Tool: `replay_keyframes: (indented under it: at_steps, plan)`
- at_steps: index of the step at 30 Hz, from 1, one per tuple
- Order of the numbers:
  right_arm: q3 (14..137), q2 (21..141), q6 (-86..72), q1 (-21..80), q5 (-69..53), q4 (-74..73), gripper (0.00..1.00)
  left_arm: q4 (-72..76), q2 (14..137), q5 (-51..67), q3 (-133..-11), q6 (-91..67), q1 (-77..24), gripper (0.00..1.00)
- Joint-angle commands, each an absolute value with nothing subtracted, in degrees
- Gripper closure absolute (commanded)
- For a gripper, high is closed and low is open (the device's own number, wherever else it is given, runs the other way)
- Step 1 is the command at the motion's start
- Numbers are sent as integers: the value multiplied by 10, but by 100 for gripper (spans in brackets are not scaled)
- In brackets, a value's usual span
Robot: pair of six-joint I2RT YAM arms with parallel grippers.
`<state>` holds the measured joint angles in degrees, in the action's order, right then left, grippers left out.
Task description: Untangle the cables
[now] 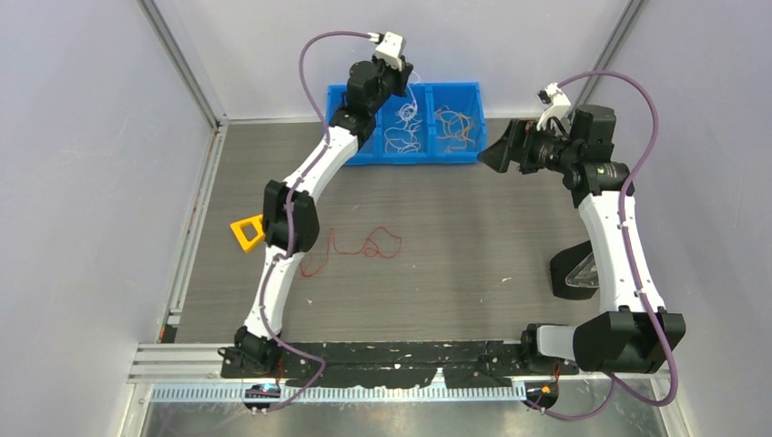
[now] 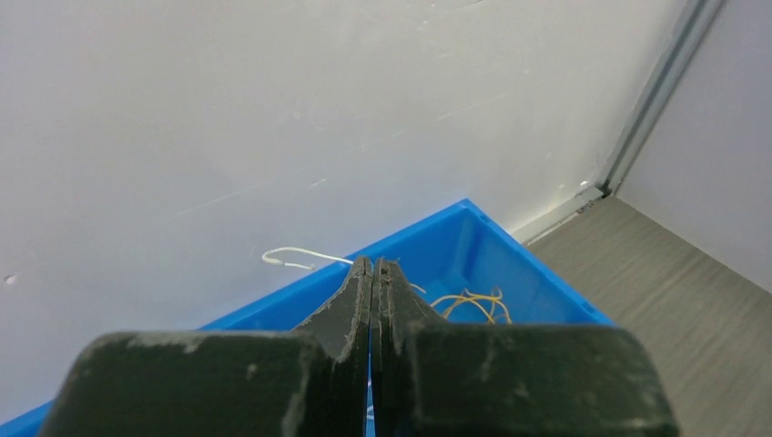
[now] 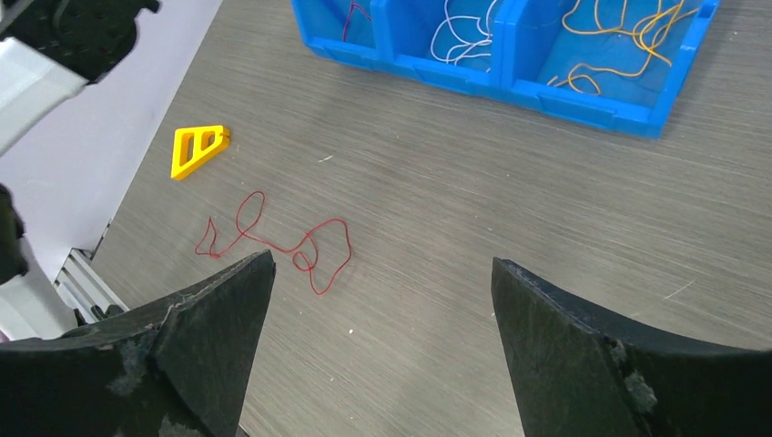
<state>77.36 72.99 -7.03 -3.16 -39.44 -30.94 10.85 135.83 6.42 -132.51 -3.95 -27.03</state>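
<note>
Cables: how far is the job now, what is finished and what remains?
Done: white cables and orange cables lie apart, in separate compartments of the blue bin. In hand: the left tool, shut above the bin, seems to pinch one white strand. Left: one red cable lies loose on the table, untouched; the right tool is open and holds nothing.

No text, label, brand name, number or sign can be read in any of the three views.
</note>
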Motion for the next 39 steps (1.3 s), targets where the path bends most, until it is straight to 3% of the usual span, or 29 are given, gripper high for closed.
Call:
replay_keyframes:
  at_steps: [1,2,4,6,8,12,16,19,24,28,33,39]
  plan:
    - [798,720,-59,-36,-382,-323,5,124,1423,56,-1412,-13,-267,100]
    - [801,720,-60,-36,-381,-327,5,130,1432,55,-1416,-6,-266,95]
    - [804,722,-60,-36,-380,-330,5,143,1437,49,-1407,23,-266,67]
    - [802,722,-59,-36,-382,-331,5,149,1425,40,-1388,42,-264,47]
    - [799,725,-58,-36,-389,-328,5,146,1398,34,-1367,46,-259,39]
    - [797,742,-43,-36,-416,-324,5,105,1281,69,-1265,33,-242,33]
    - [796,759,3,-36,-449,-342,5,26,1116,207,-1099,51,-212,23]
    - [782,768,39,-35,-470,-353,5,-112,998,386,-997,102,-172,6]
    - [772,788,92,-14,-474,-372,5,-401,895,440,-906,237,-136,4]
    - [788,818,157,51,-442,-433,5,-567,862,370,-841,315,-135,3]
    - [783,838,178,96,-428,-451,6,-546,824,263,-722,296,-134,2]
    - [779,846,187,101,-411,-463,6,-454,831,256,-652,94,-134,9]
